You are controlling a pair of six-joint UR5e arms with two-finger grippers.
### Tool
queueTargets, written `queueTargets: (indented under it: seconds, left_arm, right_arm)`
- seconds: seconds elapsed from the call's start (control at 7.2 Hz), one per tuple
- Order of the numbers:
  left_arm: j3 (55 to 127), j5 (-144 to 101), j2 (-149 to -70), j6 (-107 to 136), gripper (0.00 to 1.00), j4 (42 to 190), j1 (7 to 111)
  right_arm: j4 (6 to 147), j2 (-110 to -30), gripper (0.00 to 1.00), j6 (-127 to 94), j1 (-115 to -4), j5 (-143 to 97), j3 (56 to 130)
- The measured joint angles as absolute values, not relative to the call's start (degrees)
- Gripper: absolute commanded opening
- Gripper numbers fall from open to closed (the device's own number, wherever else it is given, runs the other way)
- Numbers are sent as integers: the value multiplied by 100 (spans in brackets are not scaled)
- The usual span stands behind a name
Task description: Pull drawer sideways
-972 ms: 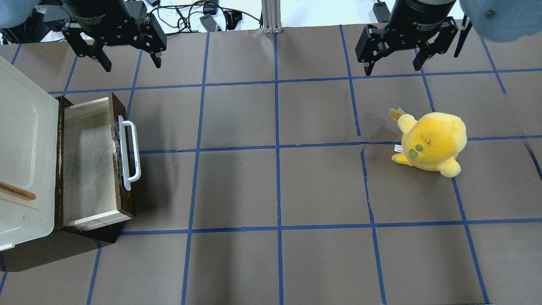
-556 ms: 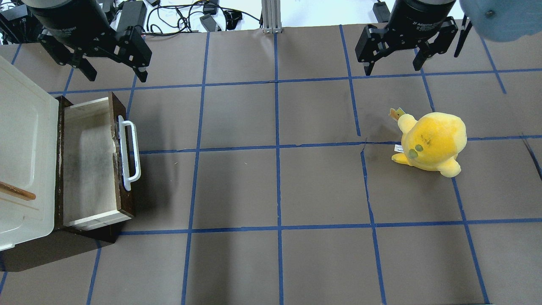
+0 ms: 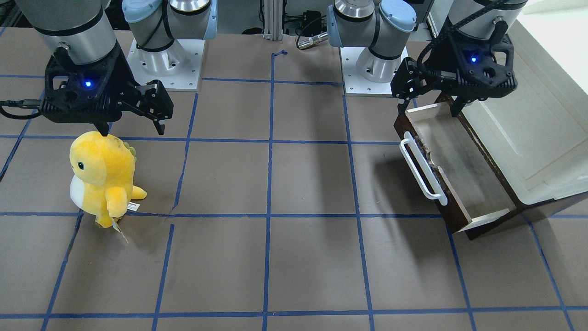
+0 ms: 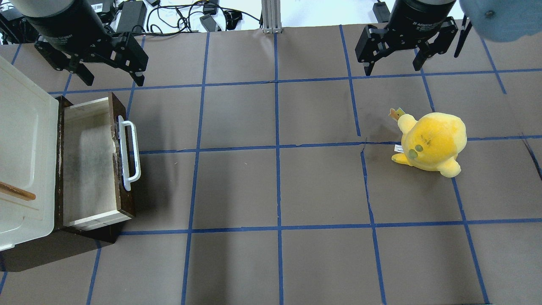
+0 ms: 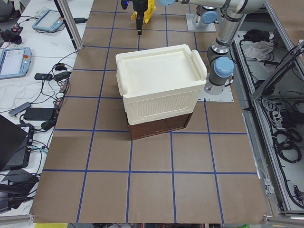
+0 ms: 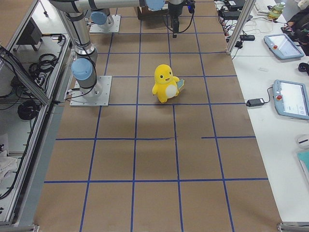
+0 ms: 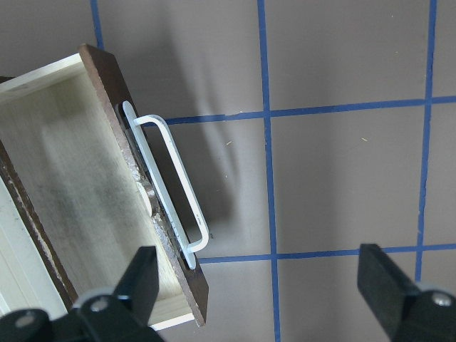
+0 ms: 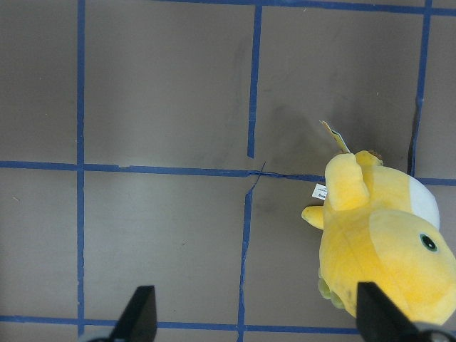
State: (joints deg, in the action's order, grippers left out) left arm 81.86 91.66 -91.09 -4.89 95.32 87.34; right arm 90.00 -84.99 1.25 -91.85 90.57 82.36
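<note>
Brown paper with blue tape lines covers the table (image 4: 237, 186). On the robot's left side, the left gripper (image 4: 113, 79) hangs in the air with its fingers spread wide and holds nothing. It is near the end of the drawer (image 4: 89, 165) that is toward the robot's base, and it does not touch it. The drawer stands open beside the white cabinet top (image 4: 25, 140), and its white handle (image 4: 135, 148) faces the table's middle. The right gripper (image 4: 392, 70) is also spread and empty, near a yellow plush (image 4: 432, 142) and well apart from the drawer.
</note>
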Motion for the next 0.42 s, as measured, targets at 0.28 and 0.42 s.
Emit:
queueTargets:
  seconds: [0.28,0.42]
  left_arm:
    - [8242,8996,-9112,-309,100,9510,8682]
    - [8254,8984,-9109,-279,100,9505,8678]
  right_arm:
    - [9000,-8499,100,123,-9185,9055,8235]
    - [9000,-8499,100,123,-9185,9059,8235]
